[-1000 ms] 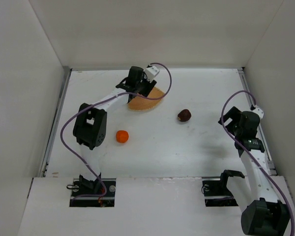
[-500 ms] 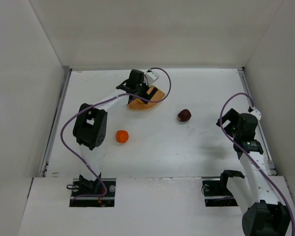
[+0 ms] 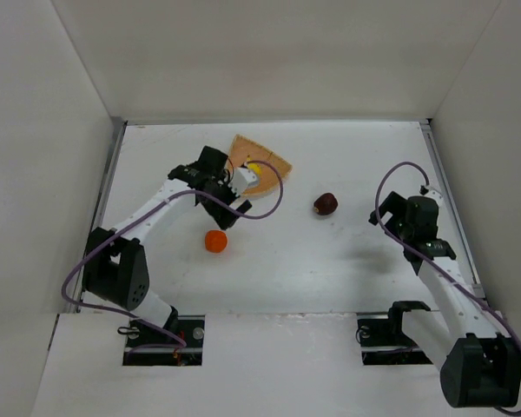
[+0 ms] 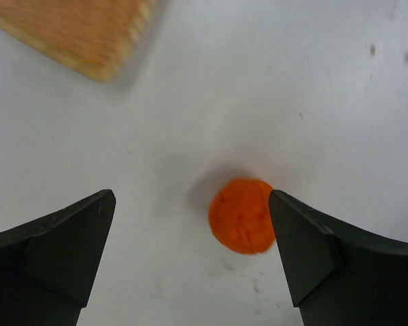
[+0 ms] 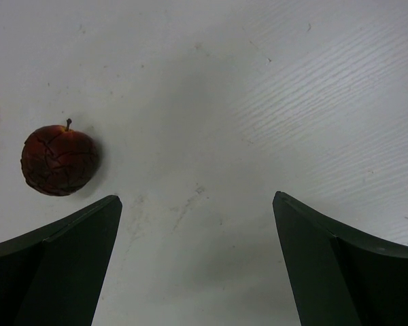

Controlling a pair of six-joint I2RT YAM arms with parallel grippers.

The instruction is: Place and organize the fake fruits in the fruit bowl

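The yellow lemon (image 3: 254, 168) lies in the fruit bowl (image 3: 269, 156), which sits at the far side of the surface (image 3: 347, 269), left of centre. A second ago the left arm hung over the bowl and hid most of it. Now the arm has pulled back toward the near side, and the bowl shows with the lemon inside. One of the three fruits looks to be placed.

The orange fruit (image 4: 243, 215) rests on the surface, well apart from the bowl and nearer the arms. The left end effector (image 4: 190, 198) is above it with its jaws spread wide and nothing held. In the left wrist view the fruit lies between the two fingers, but off-centre, close against the right-hand one. That suggests the orange is the next pick; a small sideways correction before closing would probably keep it from being nudged away, since a round fruit will roll easily.

The maroon fruit (image 5: 59, 159) stands alone on the surface, right of the bowl and apart from it. The right end effector (image 5: 196, 198) has edged toward it over the last second, jaws wide and empty. The fruit is not yet between them — in the right wrist view it lies out beyond the left-hand finger.
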